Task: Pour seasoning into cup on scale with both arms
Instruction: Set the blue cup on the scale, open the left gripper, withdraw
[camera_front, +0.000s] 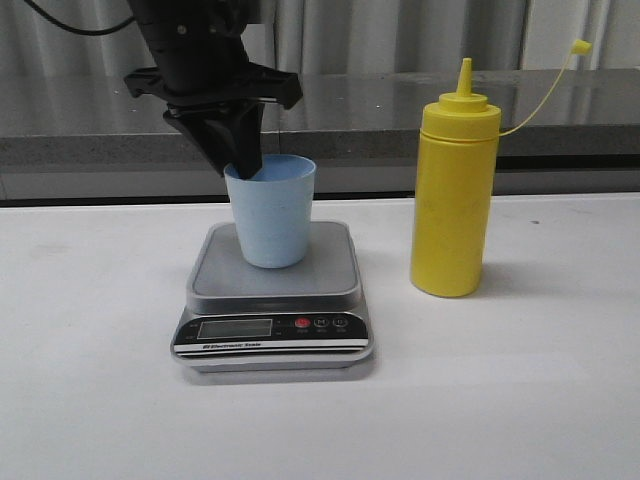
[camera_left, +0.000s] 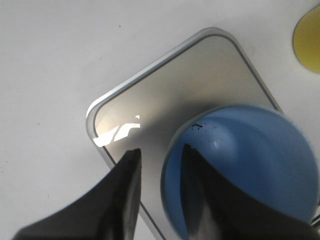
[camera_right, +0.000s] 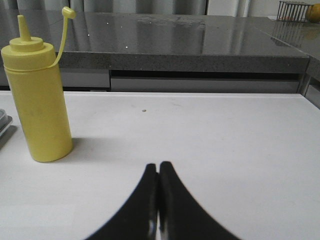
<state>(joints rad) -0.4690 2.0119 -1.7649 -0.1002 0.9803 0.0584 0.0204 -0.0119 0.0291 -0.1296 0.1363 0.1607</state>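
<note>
1. Pale blue plastic cup (camera_front: 271, 211) stands on scale (camera_front: 274, 296); left gripper (camera_front: 240, 150) straddles its rim. Yellow bottle (camera_front: 454, 192) upright beside the scale, cap off.
2. Left wrist: one finger (camera_left: 192, 167) inside the cup, one outside, gap visible; grip not firm. Placing step, releasing likely.
3. Right wrist: right gripper (camera_right: 159, 175) closed, empty; must open and reach the smooth bottle.

light: bright, even | glare: scale (camera_left: 165, 95) platform | shadows: soft | blur: left wrist pincer (camera_left: 160, 195) close-up
</note>
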